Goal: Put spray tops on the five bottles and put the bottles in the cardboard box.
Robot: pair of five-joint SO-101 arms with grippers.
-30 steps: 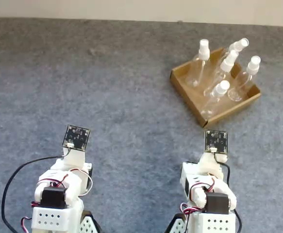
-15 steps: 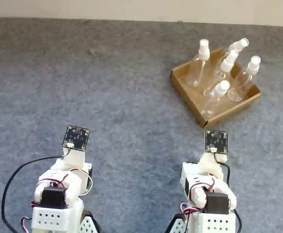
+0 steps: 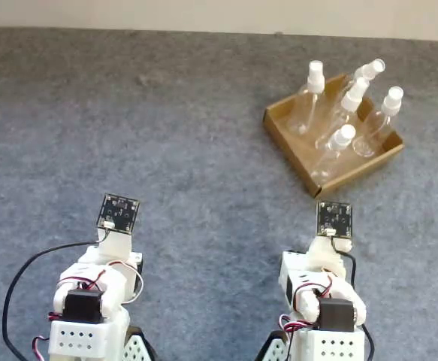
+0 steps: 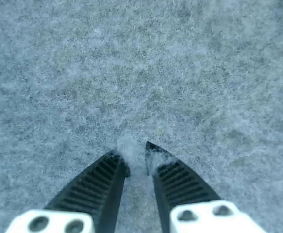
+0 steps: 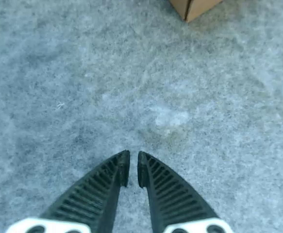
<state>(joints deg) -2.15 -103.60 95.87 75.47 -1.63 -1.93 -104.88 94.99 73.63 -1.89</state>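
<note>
Task looked done: all five bottles [image 3: 337, 119] capped and inside the cardboard box [image 3: 288, 154].
Clear plastic bottles stood upright; white spray tops [image 3: 315, 73] up. Left gripper [image 4: 135, 154] and right gripper [image 5: 130, 169] sat over fuzzy grey felt [image 3: 128, 113], ribbed black jaws nearly together, gripping nothing.

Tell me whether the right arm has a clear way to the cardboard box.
Probably yes. Only bare carpet lies between the right gripper and the cardboard box, whose corner shows ahead in the right wrist view. Whether it stretches that far I cannot tell.
</note>
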